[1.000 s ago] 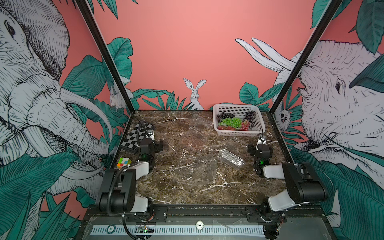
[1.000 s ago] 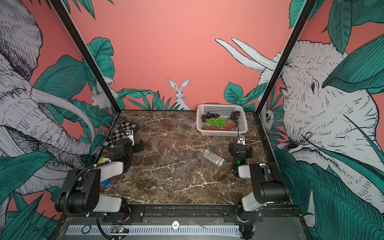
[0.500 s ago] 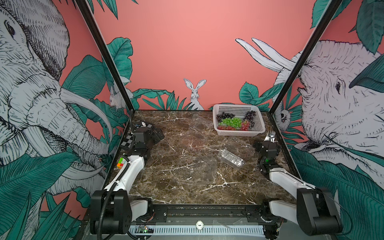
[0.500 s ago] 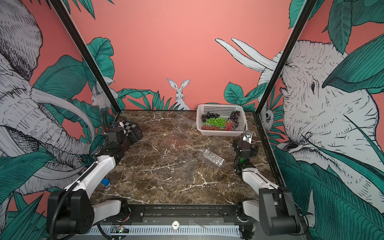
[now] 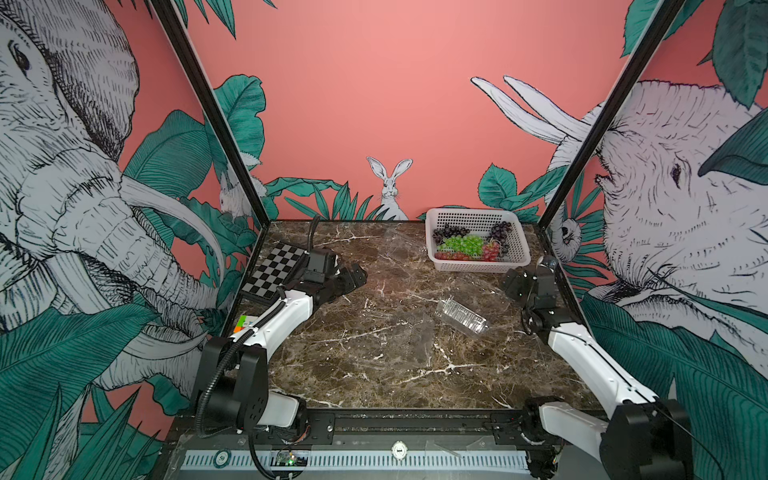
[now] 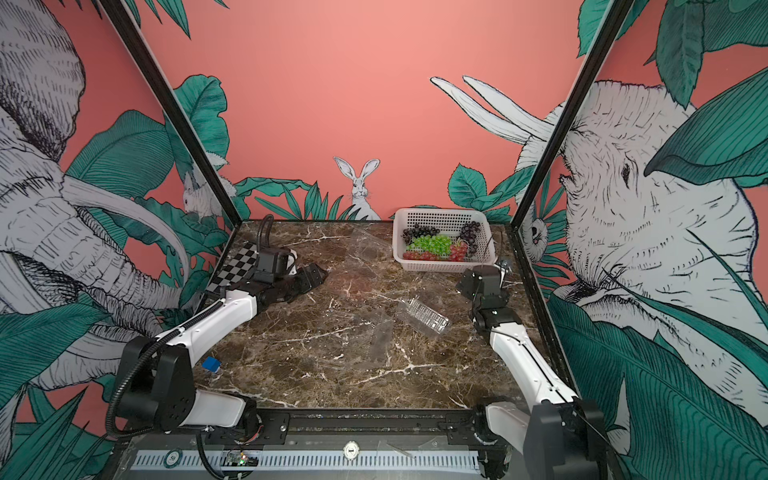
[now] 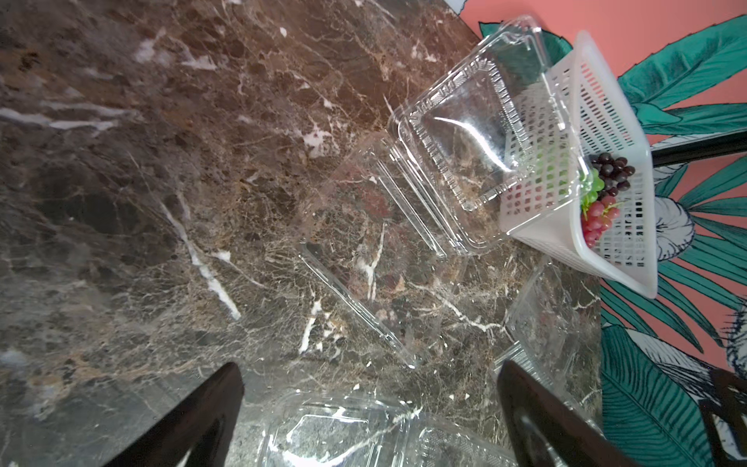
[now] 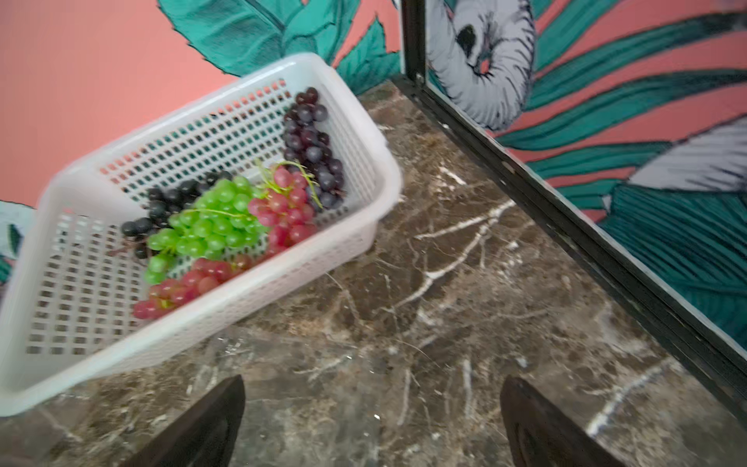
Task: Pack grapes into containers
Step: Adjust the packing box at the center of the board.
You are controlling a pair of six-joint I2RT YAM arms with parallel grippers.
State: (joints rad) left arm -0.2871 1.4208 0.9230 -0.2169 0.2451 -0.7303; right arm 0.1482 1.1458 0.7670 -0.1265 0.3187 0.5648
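Above the worktop (image 5: 374,365), the left gripper (image 7: 372,404) is hovering wide open and empty over clear containers (image 7: 456,133). The right gripper (image 8: 372,424) is gaping empty too, facing the white basket (image 8: 307,263) where the grapes (image 8: 226,218) are lying.

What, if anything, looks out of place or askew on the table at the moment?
A clear ribbed container lies askew on the table, one of those for packing. A colourful cube sits at its left edge, stray. The grapes are all in the white basket; none spilled.
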